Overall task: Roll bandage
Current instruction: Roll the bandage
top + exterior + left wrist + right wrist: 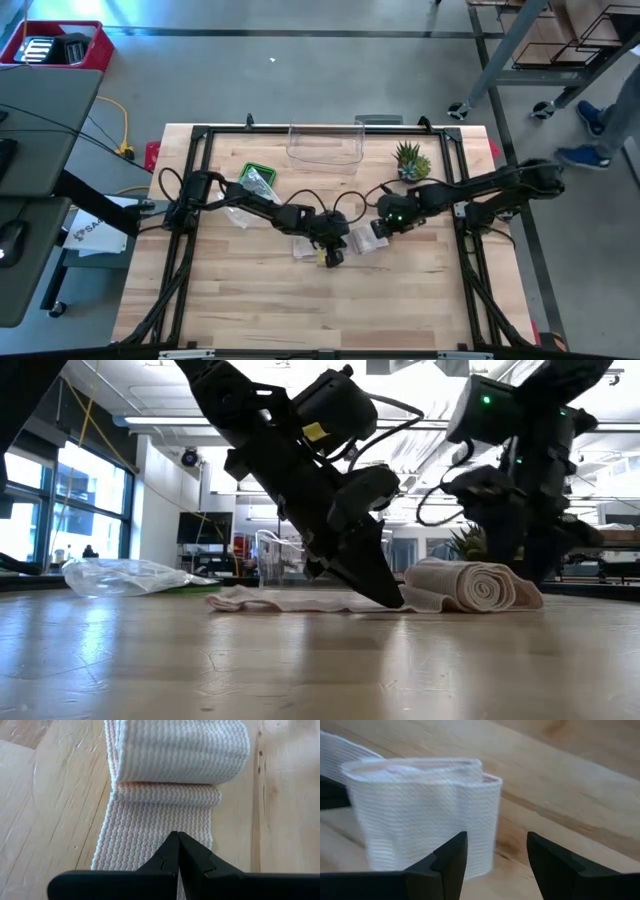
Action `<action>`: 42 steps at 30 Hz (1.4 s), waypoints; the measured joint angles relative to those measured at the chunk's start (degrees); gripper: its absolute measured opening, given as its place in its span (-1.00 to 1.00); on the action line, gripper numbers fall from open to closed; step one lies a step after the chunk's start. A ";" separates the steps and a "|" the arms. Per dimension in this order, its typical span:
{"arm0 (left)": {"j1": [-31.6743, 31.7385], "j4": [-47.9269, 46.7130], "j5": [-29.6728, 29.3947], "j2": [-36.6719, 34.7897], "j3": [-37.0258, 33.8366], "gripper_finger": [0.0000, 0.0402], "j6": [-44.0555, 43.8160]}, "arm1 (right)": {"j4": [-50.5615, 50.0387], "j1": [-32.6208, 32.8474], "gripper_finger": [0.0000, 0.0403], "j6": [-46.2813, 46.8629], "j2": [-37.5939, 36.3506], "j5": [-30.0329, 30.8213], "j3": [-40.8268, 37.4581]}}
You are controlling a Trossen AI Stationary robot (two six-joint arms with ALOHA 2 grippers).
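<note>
The white woven bandage (340,243) lies at the table's middle, partly rolled. Its rolled end (478,585) rests on the wood toward the right, and a flat strip (290,598) trails from it to the left. My left gripper (178,840) is shut, with its tips down on the flat strip just short of the roll (175,750). My right gripper (496,857) is open and hovers by the roll (420,815). It stands behind the roll in the low view, with nothing between its fingers. My left gripper presses its shut fingertips (392,596) down on the flat, unrolled strip (150,820), near the strip's middle line and a short way from the roll. The fingers slant down from the table's left and lie along the strip. The strip lies flat on the wood.
A clear plastic bin (325,150) and a small potted plant (410,162) stand at the far edge. A green item with a crumpled clear bag (255,182) lies at the far left. Bare wood (320,310) stretches toward the near edge.
</note>
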 joint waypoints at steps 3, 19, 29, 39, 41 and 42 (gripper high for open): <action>0.33 0.50 -0.02 0.00 0.00 -1.00 -0.41 | 2.46 0.20 -0.04 -0.47 0.52 -1.11 -0.40; 1.14 0.48 -0.37 0.00 0.02 -1.00 -0.44 | 3.61 0.57 -0.78 2.37 3.97 -0.20 -0.67; 0.76 -0.67 0.88 -0.11 0.09 -1.00 -0.39 | -1.58 0.64 -0.97 2.29 0.08 -1.84 2.32; 0.90 0.07 0.83 -0.08 0.04 -1.00 -0.37 | 0.93 0.74 -1.00 2.46 0.01 -1.69 7.07; 0.90 0.04 0.81 -0.07 0.04 -1.00 -0.37 | 2.23 0.72 -1.00 2.73 0.01 -1.73 7.06; 0.90 0.02 0.81 -0.07 0.04 -1.00 -0.37 | 3.13 0.72 -1.00 2.73 0.01 -1.82 7.06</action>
